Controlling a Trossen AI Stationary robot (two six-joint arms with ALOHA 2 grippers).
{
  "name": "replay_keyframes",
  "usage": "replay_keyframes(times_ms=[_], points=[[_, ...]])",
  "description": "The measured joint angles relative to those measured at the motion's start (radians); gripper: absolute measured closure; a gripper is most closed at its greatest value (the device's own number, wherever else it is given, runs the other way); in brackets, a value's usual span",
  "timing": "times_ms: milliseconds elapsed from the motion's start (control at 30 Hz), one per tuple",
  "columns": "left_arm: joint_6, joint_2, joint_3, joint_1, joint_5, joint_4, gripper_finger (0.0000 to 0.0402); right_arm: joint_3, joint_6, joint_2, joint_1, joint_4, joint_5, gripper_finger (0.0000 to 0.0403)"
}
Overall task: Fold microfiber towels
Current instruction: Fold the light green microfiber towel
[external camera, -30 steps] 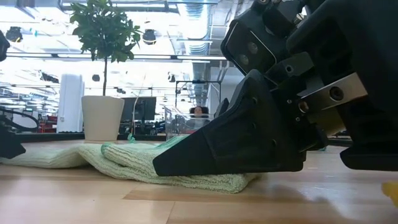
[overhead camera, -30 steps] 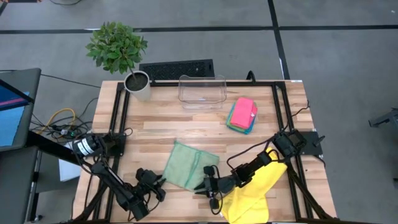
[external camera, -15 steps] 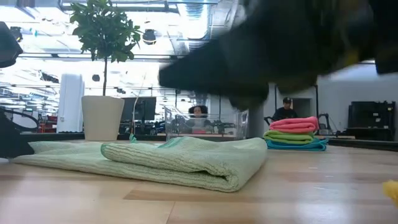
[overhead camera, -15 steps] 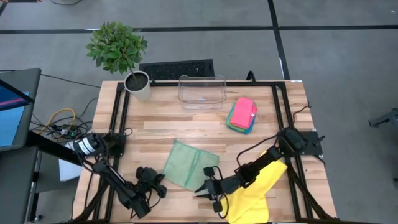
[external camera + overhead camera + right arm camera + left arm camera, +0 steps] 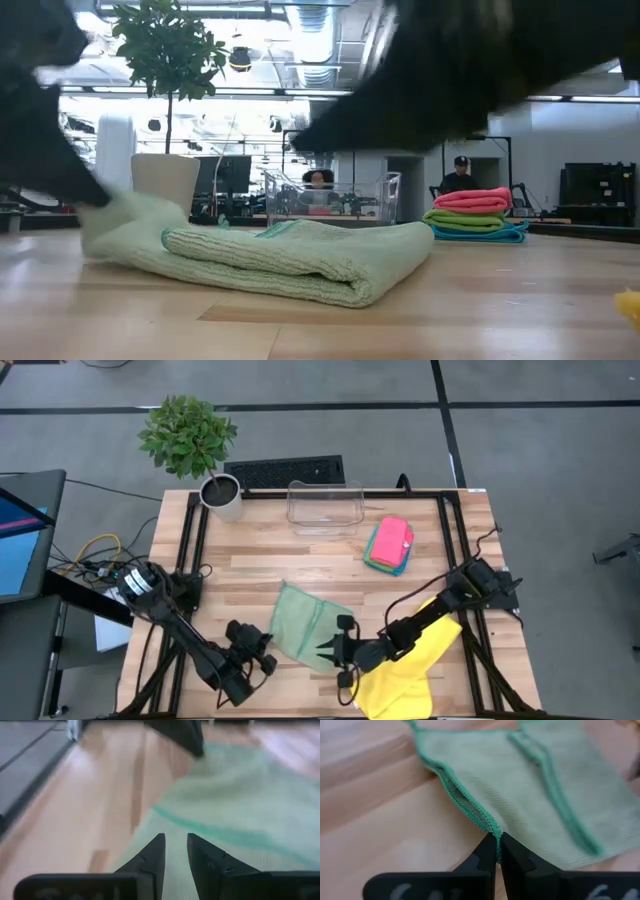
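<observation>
- A wooden table [image 5: 250, 565] is seen from above, with two dark robot arms reaching in from its left and right sides.
- A pale sage green towel [image 5: 305, 623] lies in the near middle of the table, between the two grippers, already doubled over once, with a folded layer visible on top in the low view [image 5: 300, 255].
- The left gripper [image 5: 262, 652] is placed at the towel's near left edge; in its wrist view the fingers are seen pinched together on the green stitched hem [image 5: 492, 831], so the hem is held.
- The right gripper [image 5: 327, 651] is seen at the towel's near right edge, its fingers a little apart and pointing over the cloth [image 5: 235, 820]; nothing is seen held between them.
- A yellow towel [image 5: 405, 670] lies unfolded and crumpled beneath the right arm, behind that gripper, near the table's front right corner.
- A neat stack of folded towels [image 5: 390, 544], pink on top with green and blue below, is set well beyond the right gripper, beside a clear plastic bin [image 5: 325, 507].
- A potted plant [image 5: 195, 445] stands at the far left corner.
- By judgement, three towels are finished, the sage one is partway through its folds, and the yellow one is not yet begun.
</observation>
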Motion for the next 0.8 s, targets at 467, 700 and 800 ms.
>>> replay_keyframes(times_ms=[467, 700, 800], points=[[0.593, -0.007, 0.184, 0.099, 0.094, 0.145, 0.0400, -0.001, 0.190, 0.125, -0.032, 0.020, -0.030, 0.0296], [0.792, -0.007, 0.263, 0.134, 0.173, 0.214, 0.0397, -0.002, 0.186, 0.121, -0.032, 0.020, -0.032, 0.0296], [0.862, -0.007, 0.271, 0.144, 0.182, 0.293, 0.0397, -0.003, 0.184, 0.121, -0.033, 0.021, -0.032, 0.0296]])
